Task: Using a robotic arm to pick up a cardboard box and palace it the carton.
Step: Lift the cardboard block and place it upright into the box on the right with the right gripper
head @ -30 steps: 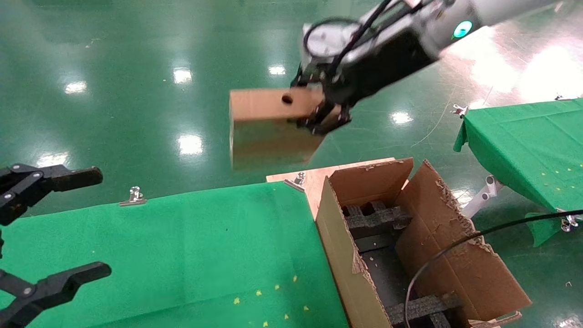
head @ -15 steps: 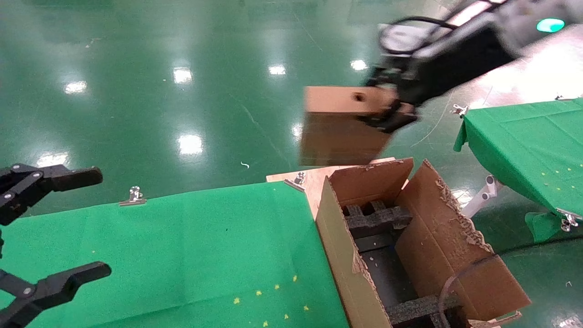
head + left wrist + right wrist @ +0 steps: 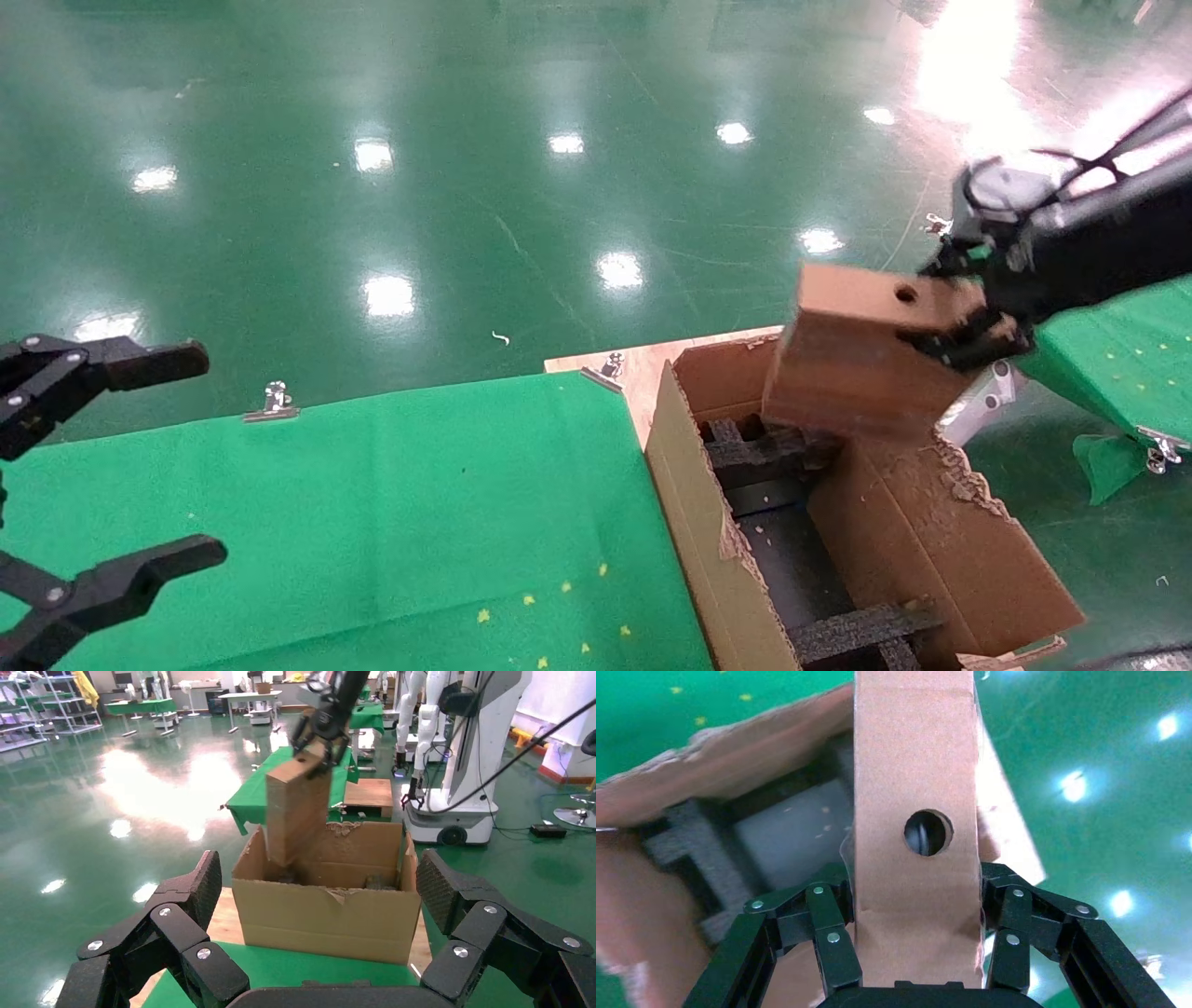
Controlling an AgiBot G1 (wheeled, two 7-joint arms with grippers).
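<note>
- My right gripper [image 3: 916, 952] is clamped on the cardboard box [image 3: 861, 349]: fingers [image 3: 831, 941] pressed flat against its two broad sides, near the end with the round hole.
- Box look: plain brown, closed, long rectangular. The hole sits on the narrow top face just ahead of my grip; a crease runs across that face between the fingers.
- Position: held in the air over the far end of the carton [image 3: 708, 522], at about 2 o'clock in the head view. From the left wrist view the box [image 3: 299, 808] hangs end-down, slightly tilted, its lower corner at or just inside the carton [image 3: 327, 906] rim. Can't tell if it touches the foam.
- Carton: open, flaps ragged and torn, right flap [image 3: 941, 540] folded outward. Black foam inserts [image 3: 861, 629] cross the inside at near and far ends, dark open floor between them.
- Edges: carton's left wall runs beside the green-covered table [image 3: 372, 522]. A second green table [image 3: 1117, 368] sits just behind my right arm at 3 o'clock.
- Room: open green floor from 10 to 1 o'clock.
- My left gripper [image 3: 102, 475] is parked at 8 o'clock over the near table, fingers spread wide, holding nothing.
</note>
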